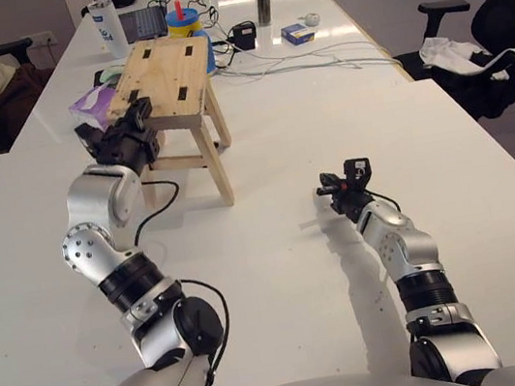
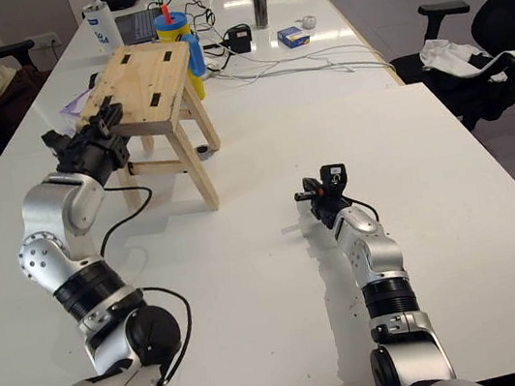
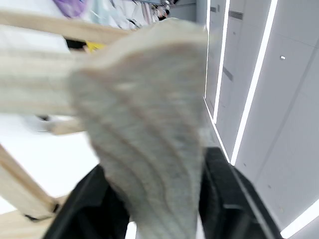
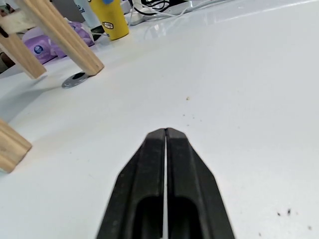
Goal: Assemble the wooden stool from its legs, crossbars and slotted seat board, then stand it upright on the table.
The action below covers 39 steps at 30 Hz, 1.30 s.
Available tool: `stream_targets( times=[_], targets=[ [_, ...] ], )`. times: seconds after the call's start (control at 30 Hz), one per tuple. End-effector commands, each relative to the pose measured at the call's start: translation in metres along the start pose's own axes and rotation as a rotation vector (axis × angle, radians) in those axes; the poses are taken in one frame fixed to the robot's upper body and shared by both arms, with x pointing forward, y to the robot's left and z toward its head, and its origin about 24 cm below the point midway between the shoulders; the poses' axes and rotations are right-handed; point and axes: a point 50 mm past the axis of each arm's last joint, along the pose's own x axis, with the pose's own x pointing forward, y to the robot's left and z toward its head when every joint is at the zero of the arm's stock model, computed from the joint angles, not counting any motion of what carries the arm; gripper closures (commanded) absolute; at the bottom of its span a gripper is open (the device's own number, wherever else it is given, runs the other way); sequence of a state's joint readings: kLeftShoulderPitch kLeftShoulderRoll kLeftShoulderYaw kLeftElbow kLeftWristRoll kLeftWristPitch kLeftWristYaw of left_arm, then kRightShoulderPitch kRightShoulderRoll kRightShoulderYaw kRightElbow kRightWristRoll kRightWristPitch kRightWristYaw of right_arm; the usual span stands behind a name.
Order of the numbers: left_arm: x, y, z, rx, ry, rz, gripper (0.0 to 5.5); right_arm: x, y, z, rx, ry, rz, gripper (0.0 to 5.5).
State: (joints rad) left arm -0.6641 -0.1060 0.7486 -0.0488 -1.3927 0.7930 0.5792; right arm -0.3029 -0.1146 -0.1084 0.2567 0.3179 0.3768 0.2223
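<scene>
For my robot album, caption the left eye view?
Left claw grips the upright wooden stool; right claw sits shut nearby.

A long white surface (image 1: 326, 133) runs from the bottom to the top of the frame. A wooden stool (image 1: 171, 79) stands upright on it at upper left. Around and behind the stool lie a purple tissue pack (image 1: 92, 106), a yellow cup (image 1: 182, 24), a dark bottle (image 1: 264, 1), a small blue box (image 1: 297, 34) and loose white cables (image 1: 315, 61).

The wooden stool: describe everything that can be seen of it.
The wooden stool looks fully assembled in pale, unfinished wood: a rectangular seat board with four dark slots, splayed legs and crossbars joining them. It stands upright on the white table, towards its left side. The left hand is closed on the seat's near left corner; nothing else visibly touches it.
</scene>
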Motion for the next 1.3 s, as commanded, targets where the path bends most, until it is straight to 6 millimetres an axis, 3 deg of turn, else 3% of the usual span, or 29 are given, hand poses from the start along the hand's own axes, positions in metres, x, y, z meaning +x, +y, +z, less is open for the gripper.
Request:
stream_targets(
  times=[0.03,0.2,0.33,0.4,0.47,0.6,0.7,0.77,0.83,0.97,1.1,1.2,1.3],
  targets=[
    [-0.01,0.016,0.0,-0.035,-0.05,0.019,3.09,-0.001,0.0,-0.005,-0.023,0.042,0.016,5.5],
    [-0.029,0.009,0.001,-0.105,-0.124,-0.071,2.24,0.0,0.002,-0.006,-0.037,0.065,0.04,5.5],
    [-0.048,-0.004,-0.009,-0.147,-0.105,-0.186,1.65,-0.003,-0.001,-0.01,-0.05,0.083,0.041,5.5],
    [-0.061,0.0,-0.013,-0.133,-0.076,-0.198,1.35,-0.003,0.0,-0.011,-0.054,0.091,0.048,5.5],
    [-0.078,0.014,-0.02,-0.002,0.018,-0.169,1.17,-0.002,0.001,-0.011,-0.061,0.093,0.056,5.5],
    [-0.102,0.038,-0.044,0.254,0.301,-0.137,1.34,-0.003,-0.001,-0.011,-0.061,0.092,0.051,5.5],
    [-0.107,0.061,-0.054,0.383,0.414,-0.066,1.74,-0.002,0.001,-0.011,-0.065,0.096,0.06,5.5],
    [-0.108,0.063,-0.066,0.509,0.511,-0.099,2.03,-0.001,0.001,-0.009,-0.067,0.093,0.063,5.5],
    [-0.099,0.057,-0.079,0.624,0.567,-0.182,2.32,0.0,0.0,-0.011,-0.067,0.098,0.062,5.5],
    [-0.059,0.049,-0.118,0.902,0.627,-0.332,2.98,0.001,-0.001,-0.015,-0.072,0.115,0.068,5.5],
    [-0.007,0.052,-0.151,1.186,0.514,-0.341,3.2,0.006,0.002,-0.012,-0.083,0.111,0.088,5.5],
    [0.027,0.056,-0.159,1.388,0.418,-0.292,3.2,0.01,0.003,-0.011,-0.088,0.11,0.099,5.5],
    [0.052,0.069,-0.138,1.516,0.324,-0.143,3.2,0.013,0.009,-0.01,-0.091,0.107,0.126,5.5]
  ],
)
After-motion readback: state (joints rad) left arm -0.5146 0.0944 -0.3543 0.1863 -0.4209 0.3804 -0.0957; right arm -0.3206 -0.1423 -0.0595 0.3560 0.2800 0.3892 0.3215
